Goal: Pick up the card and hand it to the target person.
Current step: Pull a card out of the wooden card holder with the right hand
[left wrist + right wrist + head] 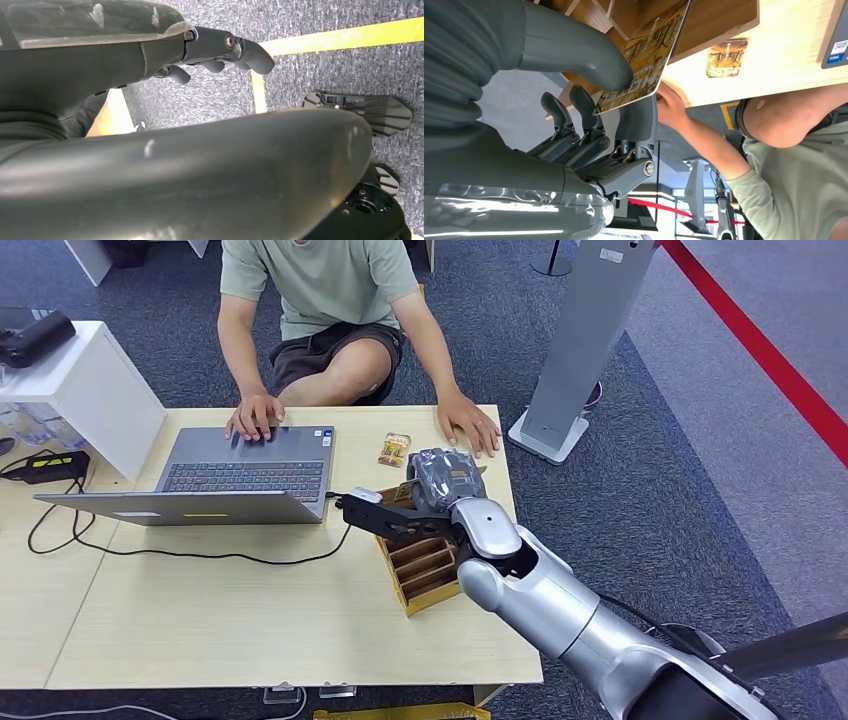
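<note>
Head view first: the right hand [440,483] sits at centre frame over the wooden slotted holder [425,570] on the counter [250,630], its back toward the camera, so its fingers and the card are hidden from this angle. A person [330,310] sits at the upper middle, one hand on the laptop [245,472] and the other hand [468,425] flat on the counter just above the robot's. A second small card [394,449] lies on the counter between them.

Left wrist view: the left hand [220,52] hangs over grey carpet, fingers loosely curled, nothing in them.

Right wrist view: the card [644,60] is pinched between the thick thumb [574,52] and a dark finger [636,117] beneath it, at upper centre, with its far end apparently still within the holder. It is thin, stiff and flat, with rounded corners, a yellow-brown printed picture and pale lettering along its near end.

The step in hand appears to be the pick-up, grip made, card barely free. Next it likely needs a clean lift out of the slot, then a short reach toward the person's nearby hand without loosening the pinch.
</note>
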Robot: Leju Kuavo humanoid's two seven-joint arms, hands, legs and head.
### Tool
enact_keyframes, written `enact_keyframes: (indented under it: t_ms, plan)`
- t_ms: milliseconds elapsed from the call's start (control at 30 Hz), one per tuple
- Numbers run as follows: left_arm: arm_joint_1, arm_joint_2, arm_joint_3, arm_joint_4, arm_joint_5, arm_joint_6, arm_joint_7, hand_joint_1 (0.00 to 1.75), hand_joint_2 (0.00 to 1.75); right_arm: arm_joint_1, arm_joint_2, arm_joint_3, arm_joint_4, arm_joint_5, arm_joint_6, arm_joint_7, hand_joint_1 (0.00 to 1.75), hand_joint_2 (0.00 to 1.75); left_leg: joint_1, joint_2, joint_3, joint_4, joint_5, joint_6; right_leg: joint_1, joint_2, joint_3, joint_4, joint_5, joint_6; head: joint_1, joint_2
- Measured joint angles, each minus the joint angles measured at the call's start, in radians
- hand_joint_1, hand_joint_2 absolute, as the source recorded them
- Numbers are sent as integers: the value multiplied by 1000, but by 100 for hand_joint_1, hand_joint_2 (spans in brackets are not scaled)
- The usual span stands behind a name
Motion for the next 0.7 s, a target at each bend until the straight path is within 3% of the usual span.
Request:
enact_keyframes:
  t_ms: [500,700]
  plan:
    - [0,0,0,0,-6,-5,11,0,0,-8,-8,0,-8,-12,-28,-11,145,175,0,0,0,0,0,0,0,0,0,0,0,0,0,0]
    - [-1,0,0,0,-21,-10,11,0,0,-84,8,2,22,-12,-79,-73,145,175,0,0,-1,0,0,0,0,0,0,0,0,0,0,0]
